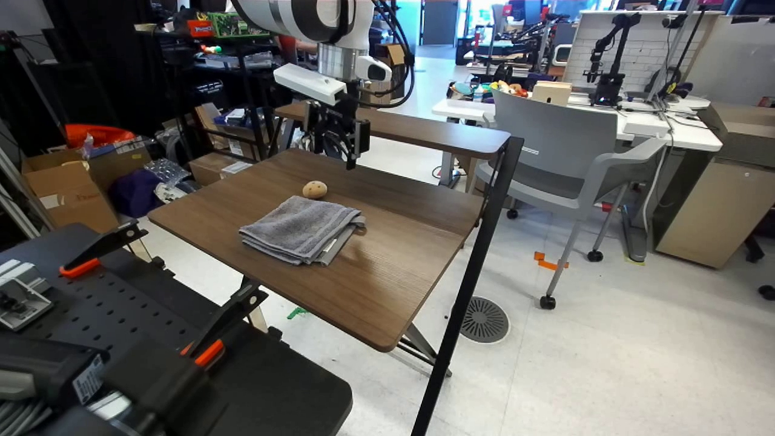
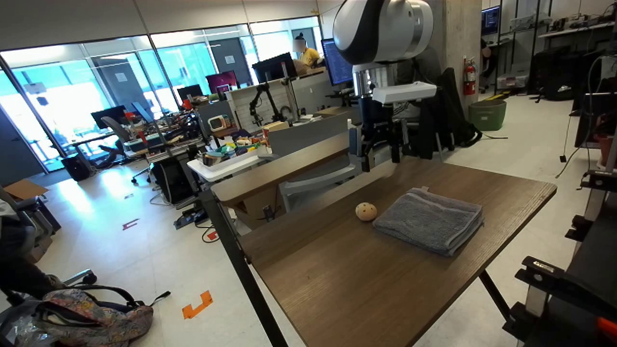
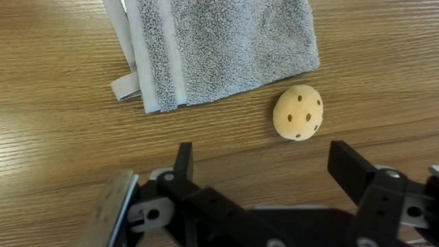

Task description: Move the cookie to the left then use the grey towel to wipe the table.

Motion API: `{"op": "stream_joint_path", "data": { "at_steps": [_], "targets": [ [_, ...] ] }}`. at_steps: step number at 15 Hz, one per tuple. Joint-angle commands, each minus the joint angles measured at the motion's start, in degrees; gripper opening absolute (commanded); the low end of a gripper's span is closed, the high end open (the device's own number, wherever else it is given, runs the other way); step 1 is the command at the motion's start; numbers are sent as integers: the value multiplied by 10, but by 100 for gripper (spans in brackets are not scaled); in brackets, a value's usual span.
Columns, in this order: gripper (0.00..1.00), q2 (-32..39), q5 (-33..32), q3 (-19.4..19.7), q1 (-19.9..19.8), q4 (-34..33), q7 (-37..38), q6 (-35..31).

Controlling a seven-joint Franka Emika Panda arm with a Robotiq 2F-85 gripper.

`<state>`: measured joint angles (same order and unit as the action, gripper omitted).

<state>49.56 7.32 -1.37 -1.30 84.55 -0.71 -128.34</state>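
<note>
The cookie, a small tan lump with dark spots, lies on the table in both exterior views (image 1: 315, 189) (image 2: 366, 212) and in the wrist view (image 3: 298, 113). The grey towel (image 1: 296, 227) lies folded flat close beside it, also in an exterior view (image 2: 429, 219) and the wrist view (image 3: 219, 48). Both rest on the dark brown table (image 1: 412, 254) (image 2: 361, 289). My gripper (image 1: 334, 151) (image 2: 381, 163) hangs above the table, touching nothing. In the wrist view its fingers (image 3: 261, 143) are wide apart with nothing between them; the cookie lies just beyond the fingertips.
A raised brown shelf (image 1: 424, 130) runs along one long side of the table, joined to a slanted black leg (image 1: 469, 284). A grey chair (image 1: 557, 139) stands behind that shelf. A black cart (image 1: 266, 369) with clamps (image 1: 224, 321) stands near the opposite side.
</note>
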Motion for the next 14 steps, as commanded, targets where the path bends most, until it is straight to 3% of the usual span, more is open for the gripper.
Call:
{"op": "stream_joint_path", "data": {
  "at_steps": [1, 4, 9, 11, 12, 14],
  "targets": [
    [100, 53, 6, -19, 35, -73, 51, 46],
    [100, 100, 7, -33, 59, -144, 82, 69],
    [100, 208, -41, 16, 171, -277, 231, 46],
    [100, 236, -65, 37, 199, -329, 277, 67],
    [100, 195, -48, 12, 178, -251, 242, 45],
    [100, 216, -59, 28, 199, -283, 268, 47]
  ]
}}
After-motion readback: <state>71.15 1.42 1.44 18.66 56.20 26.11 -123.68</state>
